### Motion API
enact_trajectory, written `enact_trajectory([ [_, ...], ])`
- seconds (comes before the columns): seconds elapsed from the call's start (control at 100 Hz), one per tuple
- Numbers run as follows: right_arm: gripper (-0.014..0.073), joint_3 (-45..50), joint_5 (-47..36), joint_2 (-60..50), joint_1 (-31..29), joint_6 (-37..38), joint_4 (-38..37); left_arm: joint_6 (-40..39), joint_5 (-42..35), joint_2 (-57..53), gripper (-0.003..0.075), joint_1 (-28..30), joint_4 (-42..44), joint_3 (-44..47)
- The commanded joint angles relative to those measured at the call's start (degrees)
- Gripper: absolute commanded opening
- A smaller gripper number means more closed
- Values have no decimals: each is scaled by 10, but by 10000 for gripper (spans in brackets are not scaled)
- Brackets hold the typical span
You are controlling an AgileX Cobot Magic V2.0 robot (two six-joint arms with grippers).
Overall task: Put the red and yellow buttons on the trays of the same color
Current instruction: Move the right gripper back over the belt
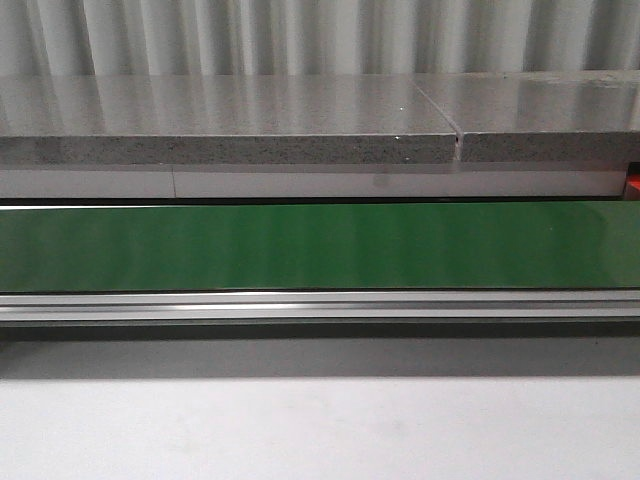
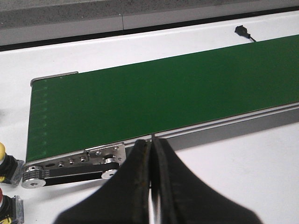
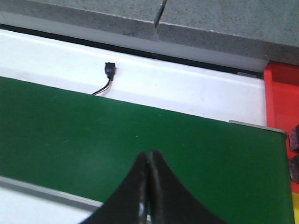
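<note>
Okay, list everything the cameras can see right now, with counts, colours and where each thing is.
Conveyor belt: one, green, running across the white table, silver side rail.
Buttons: two partly seen, one yellow-topped, one red-topped, on the table past the belt's left end.
Red tray: one, past the belt's right end; dark pieces in it, unclear.
Sensor with cable: one, black, on the table behind the belt.
Stone counter: grey, behind the table.
Left hand: black, shut, empty.
Right hand: black, shut, empty.

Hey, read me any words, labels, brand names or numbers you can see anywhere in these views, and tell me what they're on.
None can be read in any view.
Green belt: no print.
Grey slab: plain speckle.
Buttons at the belt's end: no lettering I can make out.
Red tray: no lettering.
</note>
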Motion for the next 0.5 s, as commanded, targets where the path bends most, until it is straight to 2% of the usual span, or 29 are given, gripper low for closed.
enact_trajectory([
  [0.0, -66, 13, -17, -59, 9, -9, 4, 2, -44, 4, -20, -5, -10, -15],
  [0.3, -66, 91, 45, -245, 11, -9, 40, 2, -53, 4, -20, -5, -11, -15],
  [0.49, -66, 97, 56, -296, 11, -9, 40, 2, -51, 4, -20, -5, -22, -15],
])
